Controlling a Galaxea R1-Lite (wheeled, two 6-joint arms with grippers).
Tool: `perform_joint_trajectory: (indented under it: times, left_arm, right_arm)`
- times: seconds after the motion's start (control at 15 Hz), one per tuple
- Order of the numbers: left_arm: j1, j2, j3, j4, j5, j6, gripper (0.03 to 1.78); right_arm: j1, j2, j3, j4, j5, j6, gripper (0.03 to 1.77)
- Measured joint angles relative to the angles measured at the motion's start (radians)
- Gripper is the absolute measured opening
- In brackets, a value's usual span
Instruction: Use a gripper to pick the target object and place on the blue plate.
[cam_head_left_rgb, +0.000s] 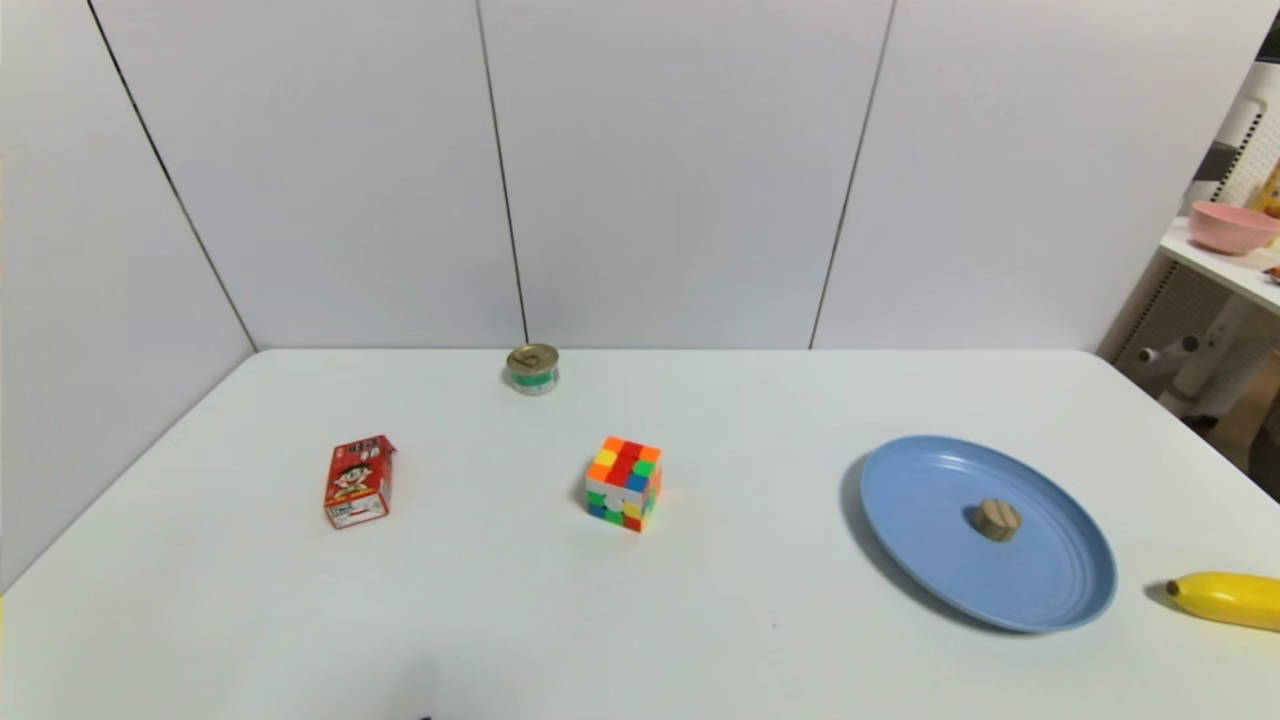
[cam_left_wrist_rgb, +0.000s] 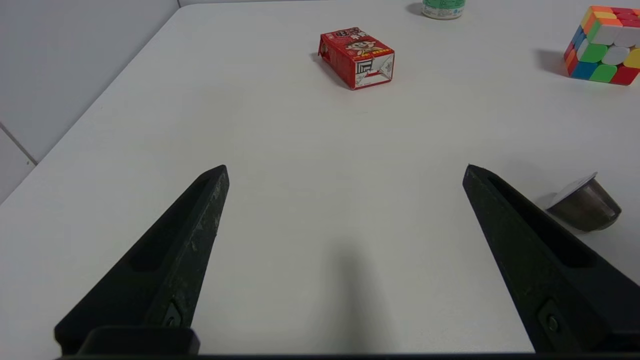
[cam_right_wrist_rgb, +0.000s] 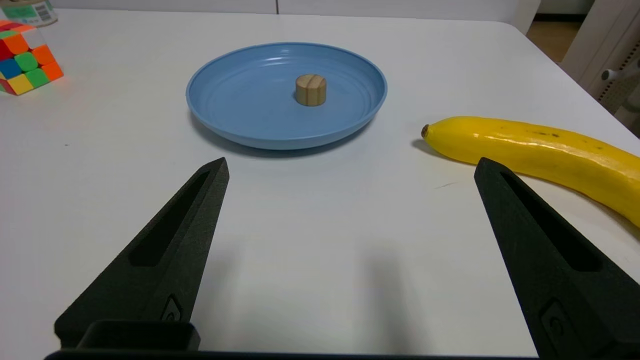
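Observation:
The target object (cam_head_left_rgb: 997, 519) (cam_right_wrist_rgb: 310, 89), a small tan wooden cylinder with a groove across its top, stands upright in the middle of the blue plate (cam_head_left_rgb: 1060, 590) (cam_right_wrist_rgb: 235, 105) at the right of the table. My right gripper (cam_right_wrist_rgb: 350, 167) hovers open over bare table short of the plate, nothing between its fingers. My left gripper (cam_left_wrist_rgb: 345, 167) is open too, over bare table near the left front, facing a red carton (cam_left_wrist_rgb: 357, 57). Neither gripper shows in the head view.
A yellow banana (cam_head_left_rgb: 1225, 598) (cam_right_wrist_rgb: 540, 155) lies right of the plate. A colourful puzzle cube (cam_head_left_rgb: 624, 482) sits mid-table, a red carton (cam_head_left_rgb: 357, 480) to the left, a gold-lidded tin can (cam_head_left_rgb: 532, 368) at the back. A small metal capsule (cam_left_wrist_rgb: 585, 204) lies near the left gripper. A pink bowl (cam_head_left_rgb: 1230, 226) is on a side shelf.

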Motion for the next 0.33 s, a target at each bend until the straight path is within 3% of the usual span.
perform_joint_trajectory:
  times: [0.33]
  left_arm:
    - [0.0,0.0,0.0,0.0,0.0,0.0,1.69]
  right_arm:
    - [0.0,0.0,0.0,0.0,0.001,-0.012,1.69]
